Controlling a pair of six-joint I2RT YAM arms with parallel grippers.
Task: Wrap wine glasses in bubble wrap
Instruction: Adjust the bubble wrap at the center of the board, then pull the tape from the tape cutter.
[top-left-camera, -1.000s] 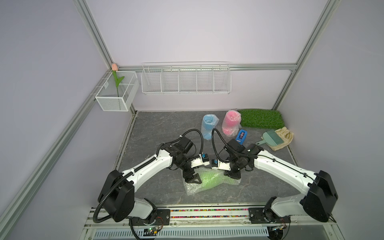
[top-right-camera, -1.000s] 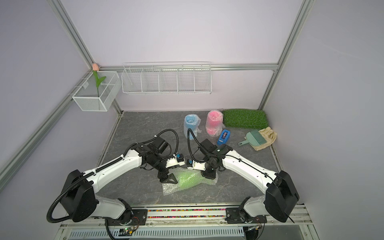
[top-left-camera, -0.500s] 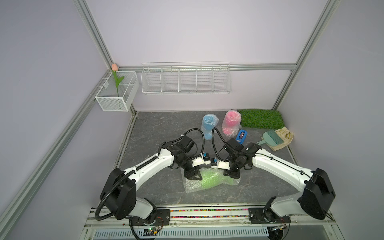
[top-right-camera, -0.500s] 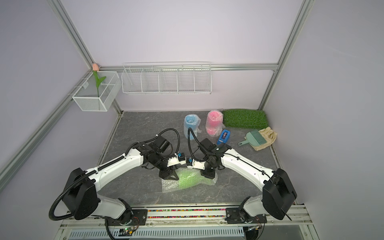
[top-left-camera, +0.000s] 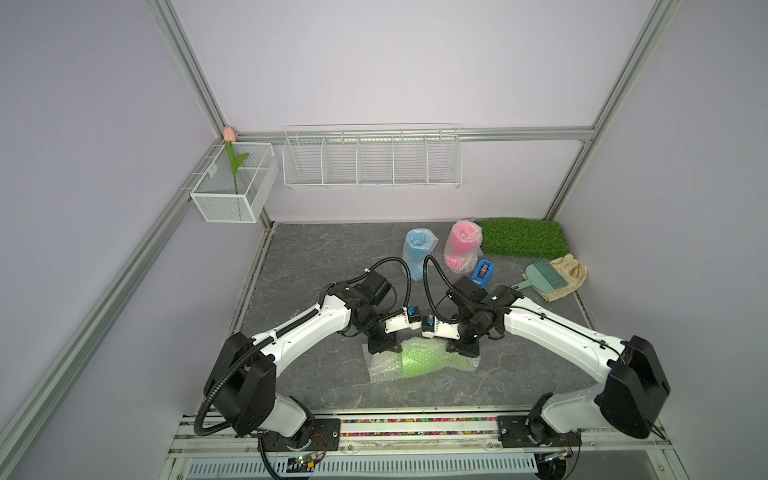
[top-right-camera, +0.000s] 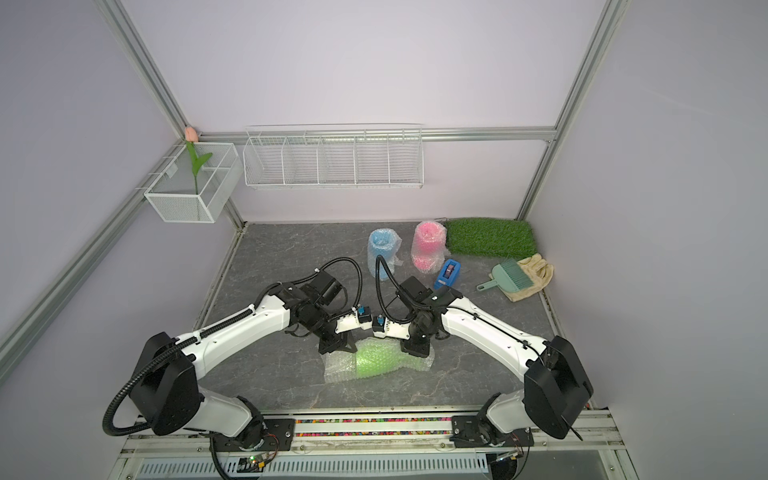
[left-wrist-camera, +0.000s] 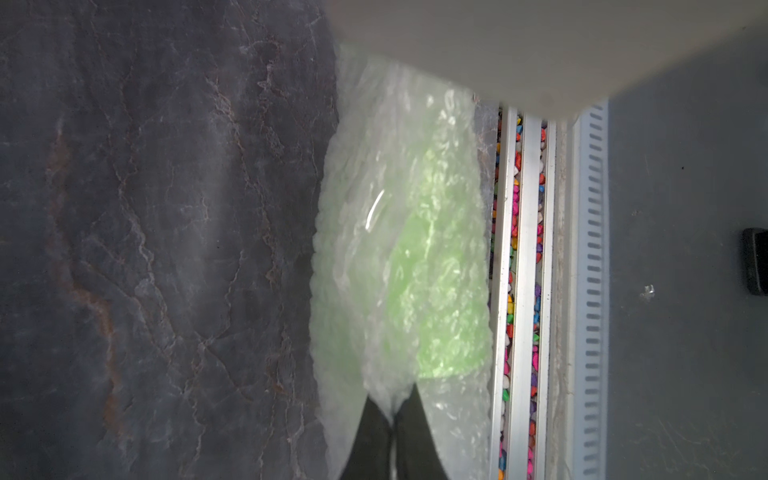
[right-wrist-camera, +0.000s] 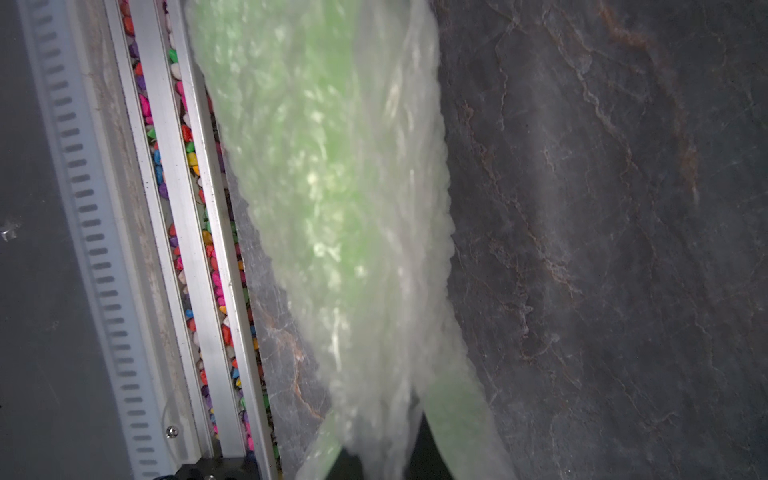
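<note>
Front rail: the strip of coloured pebbles (top-left-camera: 415, 422) ran along the near edge of the table (top-left-camera: 311, 266).
Green goblet: the green goblet (top-left-camera: 419, 361) lay on its side near that front edge, rolled in bubble wrap (top-left-camera: 384, 368). Its wide part was toward the left arm and it narrowed toward the right arm.
Left gripper: in the wrist view the left gripper (left-wrist-camera: 392, 415) had its two black fingers pressed together on a bunched end of the film, so it had hold of the wrap and not the goblet.
Right gripper: the right gripper (right-wrist-camera: 386, 449) sat at the other end of the bundle with film running between its fingers. The wrap hid the tips, so whether it pinched the film or was parted could not be told.
Step in hand: judged to be closing the ends of the last wrap, with the sheet already around the goblet.
Next move: probably gathering or tucking the loose ends without letting the roll spring open. The film is light and springy, and a sharp tug could roll the goblet.
Tape dispenser: the blue tape dispenser (top-left-camera: 483, 272) lay farther back, apart from the bundle.
Farther back: the blue goblet (top-left-camera: 419, 249) and pink goblet (top-left-camera: 461, 247) stood upright and already wrapped, beside the grass mat (top-left-camera: 521, 237).
</note>
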